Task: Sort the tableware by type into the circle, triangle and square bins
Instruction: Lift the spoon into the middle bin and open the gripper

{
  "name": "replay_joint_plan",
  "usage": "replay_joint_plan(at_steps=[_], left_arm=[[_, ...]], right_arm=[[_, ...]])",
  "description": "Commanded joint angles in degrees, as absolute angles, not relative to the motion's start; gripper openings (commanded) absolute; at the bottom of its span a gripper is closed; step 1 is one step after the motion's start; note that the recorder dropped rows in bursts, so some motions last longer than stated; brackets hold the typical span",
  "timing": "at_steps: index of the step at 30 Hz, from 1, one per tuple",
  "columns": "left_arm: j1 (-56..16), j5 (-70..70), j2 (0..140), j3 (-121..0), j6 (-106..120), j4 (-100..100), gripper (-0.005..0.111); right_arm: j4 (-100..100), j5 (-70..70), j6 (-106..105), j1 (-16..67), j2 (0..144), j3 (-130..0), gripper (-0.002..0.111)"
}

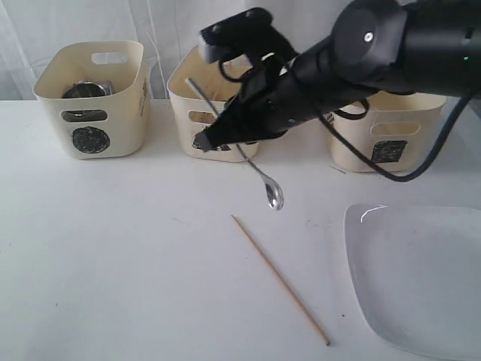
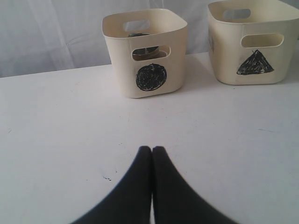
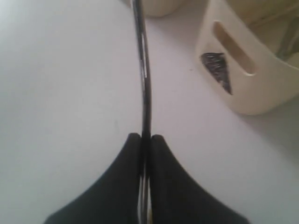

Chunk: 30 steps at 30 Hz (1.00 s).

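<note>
Steel spoon [image 1: 257,171] is pinched tight in my right gripper [image 1: 204,140], up off the table [image 1: 113,256], scoop end hanging down. I hold its handle so it can drop into the triangle bin [image 1: 184,96] behind, I think. My arm reaches in from the right, tilted down. My left gripper [image 2: 152,150] is closed, empty.

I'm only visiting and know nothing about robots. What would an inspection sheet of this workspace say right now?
Surface: white table, a few small specks.
Job's things: circle bin holds steel ware; triangle bin and square bin stand beside it; spoon is gripped, bowl end lowest; one wooden chopstick and a white plate lie on the table.
Clutter: nothing seen.
Grippers: left gripper shut, empty; right gripper shut on the spoon.
Cables: black cable loops under the right arm.
Surroundings: white curtain behind.
</note>
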<state>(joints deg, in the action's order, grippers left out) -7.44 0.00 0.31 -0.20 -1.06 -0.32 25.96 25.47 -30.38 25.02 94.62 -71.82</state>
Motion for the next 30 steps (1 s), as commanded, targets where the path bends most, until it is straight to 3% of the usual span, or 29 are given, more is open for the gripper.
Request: replay_joint_plan(at_steps=[1,11,30], left_arm=[[-7.57,0.0,0.0,0.0,-1.09,-0.75,0.0],[-7.57,0.0,0.0,0.0,-1.09,-0.75,0.0],[-7.57,0.0,0.0,0.0,-1.09,-0.75,0.0]], right_arm=[[30.51,16.21,-24.16,20.1,93.31,-68.42,0.0],[44.34,-2.39,-14.27,13.48,98.57,-72.0,0.0],[44.1,-1.68,-11.58,13.12,123.88,-105.83,0.0]])
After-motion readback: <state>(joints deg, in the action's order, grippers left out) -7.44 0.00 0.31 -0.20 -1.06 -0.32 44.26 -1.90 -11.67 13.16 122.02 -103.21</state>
